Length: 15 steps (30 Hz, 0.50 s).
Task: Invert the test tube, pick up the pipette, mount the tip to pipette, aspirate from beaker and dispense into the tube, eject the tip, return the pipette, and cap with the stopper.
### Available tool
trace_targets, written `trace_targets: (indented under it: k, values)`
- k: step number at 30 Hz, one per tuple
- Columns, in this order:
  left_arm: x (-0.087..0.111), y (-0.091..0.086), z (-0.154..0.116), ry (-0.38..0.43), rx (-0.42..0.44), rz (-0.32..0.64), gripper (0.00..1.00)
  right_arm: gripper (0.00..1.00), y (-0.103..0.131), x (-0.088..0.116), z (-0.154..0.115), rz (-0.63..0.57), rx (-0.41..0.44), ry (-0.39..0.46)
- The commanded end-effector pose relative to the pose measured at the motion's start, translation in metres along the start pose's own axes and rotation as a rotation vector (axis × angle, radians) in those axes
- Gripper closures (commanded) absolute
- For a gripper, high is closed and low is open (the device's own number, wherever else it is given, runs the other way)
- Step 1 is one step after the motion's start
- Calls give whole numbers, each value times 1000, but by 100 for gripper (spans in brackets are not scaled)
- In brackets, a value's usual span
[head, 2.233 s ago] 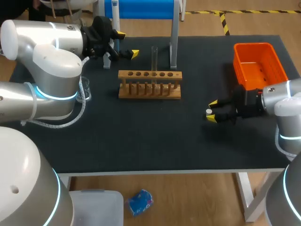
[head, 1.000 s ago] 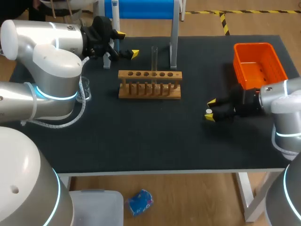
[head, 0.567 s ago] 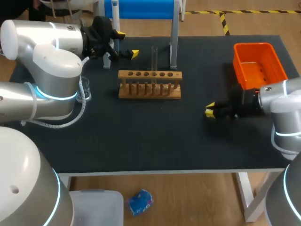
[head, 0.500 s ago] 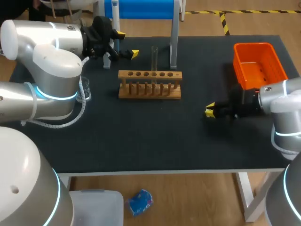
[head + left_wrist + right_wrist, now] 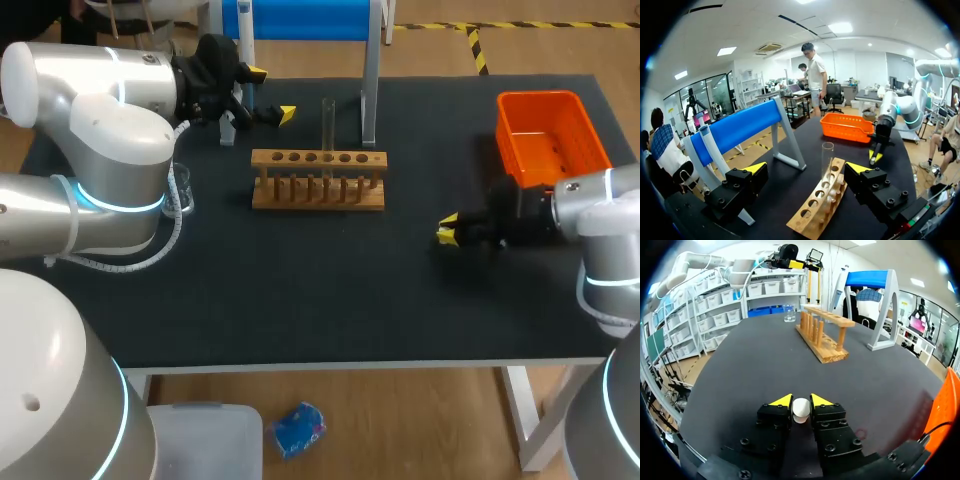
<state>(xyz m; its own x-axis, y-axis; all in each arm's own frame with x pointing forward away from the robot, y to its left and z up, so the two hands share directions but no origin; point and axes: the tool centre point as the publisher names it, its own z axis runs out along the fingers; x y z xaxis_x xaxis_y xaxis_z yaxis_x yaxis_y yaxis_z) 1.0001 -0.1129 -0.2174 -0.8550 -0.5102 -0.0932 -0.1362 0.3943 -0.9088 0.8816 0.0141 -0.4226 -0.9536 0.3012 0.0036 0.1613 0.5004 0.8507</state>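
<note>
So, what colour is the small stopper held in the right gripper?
The stopper is white, seen best in the right wrist view.

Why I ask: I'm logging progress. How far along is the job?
Done: the clear glass test tube stands mouth-up in the wooden rack, and the left hand is open, holding no pipette. In hand: the right hand is shut on the small white stopper, apart from the rack. Remaining: carrying it to the tube and capping it. Whether the tube holds liquid cannot be told.

White stopper (image 5: 801, 410) between yellow-tipped black fingers (image 5: 780, 401); bright orange bin (image 5: 552, 135) upper right, tan wooden rack (image 5: 318, 181), black tabletop (image 5: 300, 290).
</note>
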Motion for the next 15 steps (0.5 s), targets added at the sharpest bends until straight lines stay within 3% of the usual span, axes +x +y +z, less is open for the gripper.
trace_targets:
  k: [1, 15]
  values:
    - [0, 1, 1, -1, 5, 1, 0, 100, 14, 4, -11, -12, -14, -11]
    - [0, 1, 1, -1, 5, 1, 0, 100, 105, -1, -55, -103, 2, -79]
